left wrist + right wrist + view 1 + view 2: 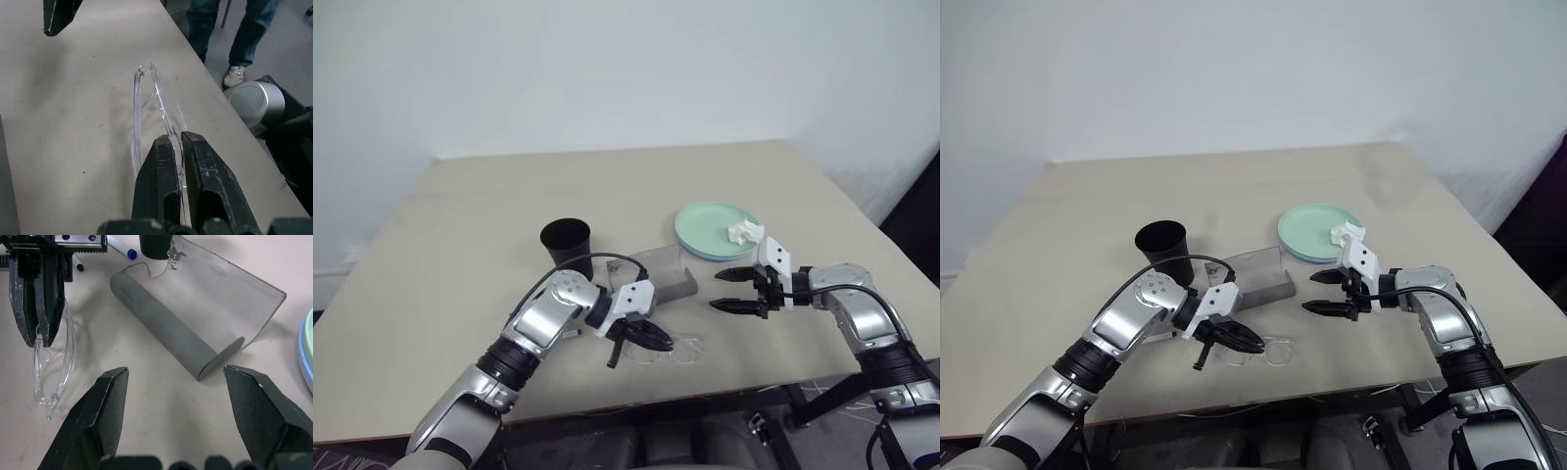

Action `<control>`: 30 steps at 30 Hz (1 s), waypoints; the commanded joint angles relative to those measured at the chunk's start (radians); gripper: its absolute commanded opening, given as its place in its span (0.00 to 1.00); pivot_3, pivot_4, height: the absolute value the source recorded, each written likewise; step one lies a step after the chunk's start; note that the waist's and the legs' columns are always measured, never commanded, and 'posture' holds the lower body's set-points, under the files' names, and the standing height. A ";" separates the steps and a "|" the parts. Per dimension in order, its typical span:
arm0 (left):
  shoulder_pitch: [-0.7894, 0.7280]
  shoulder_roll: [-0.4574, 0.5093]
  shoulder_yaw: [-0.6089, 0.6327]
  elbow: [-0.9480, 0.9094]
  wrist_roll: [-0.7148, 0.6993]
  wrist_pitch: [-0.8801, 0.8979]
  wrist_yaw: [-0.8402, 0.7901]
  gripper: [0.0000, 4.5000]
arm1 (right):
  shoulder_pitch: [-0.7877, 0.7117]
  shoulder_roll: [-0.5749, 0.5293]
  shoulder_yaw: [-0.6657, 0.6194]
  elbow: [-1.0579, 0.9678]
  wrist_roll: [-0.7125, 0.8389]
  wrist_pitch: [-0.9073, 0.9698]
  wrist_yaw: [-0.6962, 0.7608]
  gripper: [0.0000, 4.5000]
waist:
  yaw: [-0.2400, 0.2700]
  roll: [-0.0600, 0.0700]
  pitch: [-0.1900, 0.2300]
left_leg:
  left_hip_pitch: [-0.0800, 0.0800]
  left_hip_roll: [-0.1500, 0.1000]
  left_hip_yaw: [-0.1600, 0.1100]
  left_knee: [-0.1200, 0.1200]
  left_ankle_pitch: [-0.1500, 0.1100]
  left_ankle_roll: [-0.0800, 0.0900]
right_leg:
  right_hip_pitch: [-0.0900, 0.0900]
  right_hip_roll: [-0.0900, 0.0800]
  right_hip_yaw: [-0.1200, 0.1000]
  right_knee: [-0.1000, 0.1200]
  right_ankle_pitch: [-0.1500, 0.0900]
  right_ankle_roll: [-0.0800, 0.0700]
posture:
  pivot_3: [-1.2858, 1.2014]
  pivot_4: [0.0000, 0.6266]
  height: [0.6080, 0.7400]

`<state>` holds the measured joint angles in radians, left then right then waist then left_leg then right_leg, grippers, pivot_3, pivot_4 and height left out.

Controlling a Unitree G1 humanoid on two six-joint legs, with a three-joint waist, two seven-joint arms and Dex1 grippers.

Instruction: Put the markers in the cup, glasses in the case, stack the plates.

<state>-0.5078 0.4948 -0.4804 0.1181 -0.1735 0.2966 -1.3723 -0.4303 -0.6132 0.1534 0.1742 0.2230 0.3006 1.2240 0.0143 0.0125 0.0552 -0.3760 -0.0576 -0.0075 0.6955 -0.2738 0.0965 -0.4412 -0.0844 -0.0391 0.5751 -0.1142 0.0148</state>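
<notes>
A: Where are the glasses?
B: On the surface, pinched in the closed left gripper.
A: And the right gripper?
B: Spread wide, empty, facing the open grey case.

We see even, diffuse light from overhead, fairly bright. Shadows are soft: a faint one under the case, another beside the glasses mid-frame. No hard glare on the table. Head views look slightly hazy with a cool cast on the wall. Wrist views are sharp at centre, with fingers softer at the bottom edge.
</notes>
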 commanded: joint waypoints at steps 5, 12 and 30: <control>-0.087 -0.027 0.188 -0.039 -0.125 0.076 0.062 0.00 | -0.044 -0.006 -0.005 0.004 -0.007 -0.024 -0.007 0.75 | 0.000 0.000 0.000 | -0.001 0.000 0.000 0.000 0.000 0.000 | -0.001 0.000 0.000 0.001 0.000 0.000 | 0.52 0.00 1.00; -0.199 -0.044 0.227 0.127 -0.017 -0.060 0.185 0.00 | -0.059 0.003 0.000 0.028 -0.017 -0.038 -0.009 0.75 | 0.001 0.000 0.000 | -0.001 -0.002 -0.001 0.000 -0.001 0.001 | -0.001 0.000 0.000 0.000 0.002 0.002 | 0.52 0.00 1.00; -0.285 -0.137 0.124 0.497 0.189 -0.254 0.188 0.00 | -0.057 0.004 -0.002 0.033 -0.022 -0.050 -0.028 0.75 | 0.002 -0.001 0.000 | -0.002 -0.002 -0.001 0.000 -0.001 0.001 | -0.002 0.000 0.000 0.000 0.002 0.002 | 0.52 0.00 1.00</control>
<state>-0.7608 0.3568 -0.3633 0.6255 0.0220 0.0335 -1.1623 -0.4711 -0.6012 0.1711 0.2293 0.1945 0.2636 1.1978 0.0168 0.0119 0.0553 -0.3777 -0.0595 -0.0080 0.6955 -0.2749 0.0979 -0.4426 -0.0848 -0.0388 0.5753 -0.1122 0.0172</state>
